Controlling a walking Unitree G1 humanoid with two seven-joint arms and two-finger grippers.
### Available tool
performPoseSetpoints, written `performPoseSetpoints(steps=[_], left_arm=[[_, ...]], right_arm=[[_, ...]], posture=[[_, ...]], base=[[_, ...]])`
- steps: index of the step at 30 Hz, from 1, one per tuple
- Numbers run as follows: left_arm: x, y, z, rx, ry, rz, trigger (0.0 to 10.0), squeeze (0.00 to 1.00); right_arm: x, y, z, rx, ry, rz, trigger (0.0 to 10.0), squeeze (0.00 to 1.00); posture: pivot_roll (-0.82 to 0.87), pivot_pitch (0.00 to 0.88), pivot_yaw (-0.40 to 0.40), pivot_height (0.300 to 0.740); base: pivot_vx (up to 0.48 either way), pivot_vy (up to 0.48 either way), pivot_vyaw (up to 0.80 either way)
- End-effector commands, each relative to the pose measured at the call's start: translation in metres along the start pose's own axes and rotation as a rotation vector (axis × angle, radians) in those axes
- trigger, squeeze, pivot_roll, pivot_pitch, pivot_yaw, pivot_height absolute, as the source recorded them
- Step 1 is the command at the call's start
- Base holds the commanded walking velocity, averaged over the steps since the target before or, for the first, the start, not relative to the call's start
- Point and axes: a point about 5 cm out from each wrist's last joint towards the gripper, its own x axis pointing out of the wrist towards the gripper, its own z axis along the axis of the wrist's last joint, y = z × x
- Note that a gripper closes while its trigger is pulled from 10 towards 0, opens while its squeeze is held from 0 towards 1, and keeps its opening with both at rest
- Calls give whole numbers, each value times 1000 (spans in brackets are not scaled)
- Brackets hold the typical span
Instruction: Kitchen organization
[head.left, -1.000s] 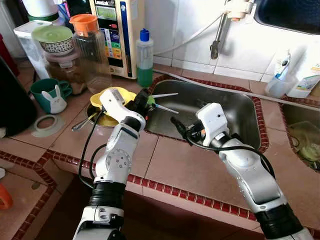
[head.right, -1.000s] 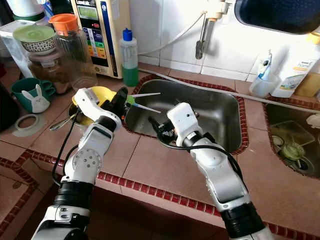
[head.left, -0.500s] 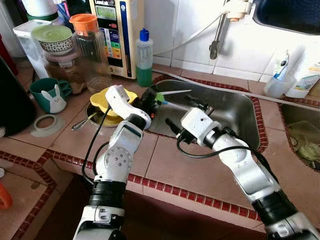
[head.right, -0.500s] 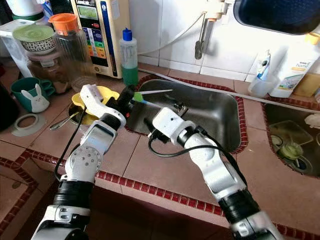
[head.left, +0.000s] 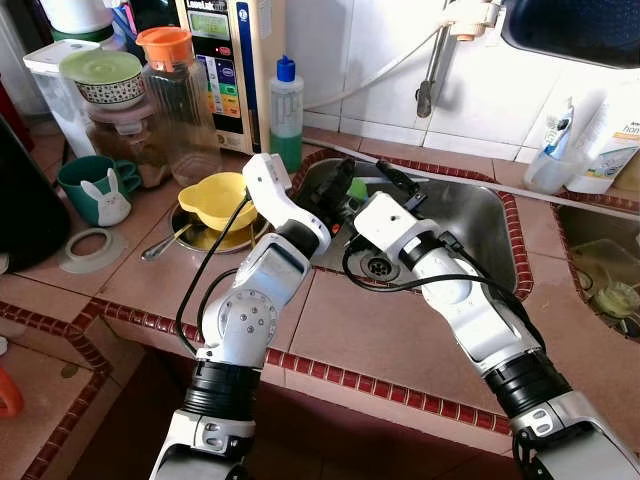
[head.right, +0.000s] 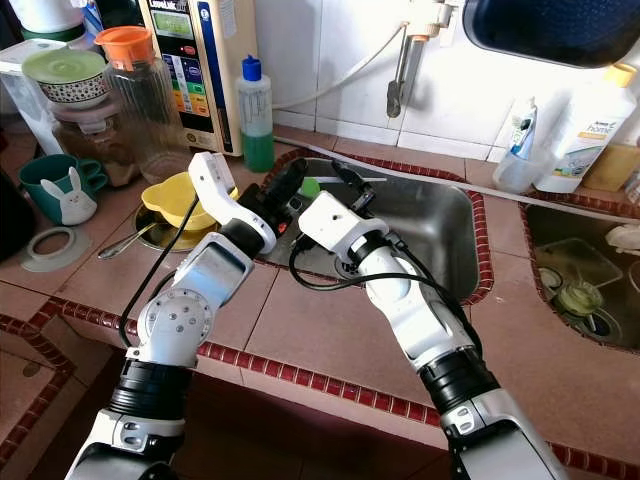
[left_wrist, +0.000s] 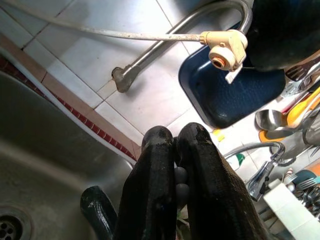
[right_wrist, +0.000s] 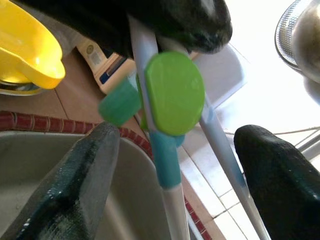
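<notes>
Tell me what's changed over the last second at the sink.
The left tool, still shut on the training chopsticks, has carried them to the right over the sink. The right tool has swung in from the sink's front edge to meet it, fingers open either side of them. The yellow bowl and bottles stayed put.

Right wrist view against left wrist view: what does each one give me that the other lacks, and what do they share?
Right wrist view: the open right claw flanking two green-capped sticks, plus the yellow bowl. Left wrist view: the left claw with shut tips, the faucet nozzle, a dark blue pan on the wall and the sink drain. Both: the steel sink basin, its red tile border, white wall tiles.
</notes>
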Motion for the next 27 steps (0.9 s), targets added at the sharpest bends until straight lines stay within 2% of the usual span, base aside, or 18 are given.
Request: performPoseSetpoints(steps=[1, 7, 8, 11, 12, 16, 17, 18, 19, 21, 22, 23, 27], left_arm=[[14, -44, -19, -128, 4, -114, 1020, 0], [10, -41, -24, -125, 29, -99, 902, 0], [10, -41, -24, -123, 31, -99, 588, 0], [9, -41, -24, -122, 33, -96, 549, 0], [9, -41, -25, -122, 36, -98, 157, 0], [9, -42, -26, -120, 42, -100, 784, 0], [9, -43, -27, -117, 47, -98, 2078, 0], [9, -43, -27, -116, 51, -96, 2706, 0], [9, -43, -28, -113, 55, -94, 3804, 0], [7, -42, -32, -101, 75, -82, 7961, 0], [7, -42, -32, -98, 78, -80, 7961, 0], [7, -42, -34, -94, 85, -73, 10000, 0], [6, -39, -37, -84, 98, -47, 10000, 0]], right_arm=[[1, -6, -3, -8, 10, -21, 0, 0], [1, -6, -7, -20, 14, -34, 0, 0], [1, -5, -7, -21, 14, -33, 0, 0], [1, -4, -7, -24, 13, -29, 0, 0], [1, -3, -7, -22, 14, -28, 0, 0], [1, -2, -8, -23, 14, -27, 0, 0], [0, -1, -9, -34, 15, -26, 0, 0], [0, -1, -10, -40, 16, -25, 0, 0], [-1, -1, -10, -41, 17, -26, 0, 0], [-2, -1, -11, -51, 19, -26, 0, 0], [-2, -1, -11, -52, 20, -26, 0, 0], [-2, 0, -12, -59, 21, -27, 0, 0], [-2, 1, -12, -68, 21, -28, 0, 0]], posture=[[123, 0, -37, 740], [124, 0, -35, 740], [125, 0, -35, 740], [125, 0, -35, 740], [125, 0, -35, 740], [122, 0, -34, 740], [123, 0, -35, 740], [123, 0, -35, 740], [123, 0, -35, 740], [123, 0, -34, 740], [123, 0, -34, 740], [123, 0, -34, 740], [121, 0, -33, 740]], base=[[0, 0, 0], [0, 0, 0], [0, 0, 0], [0, 0, 0], [0, 0, 0], [0, 0, 0], [0, 0, 0], [0, 0, 0], [0, 0, 0], [0, 0, 0], [0, 0, 0], [0, 0, 0], [0, 0, 0]])
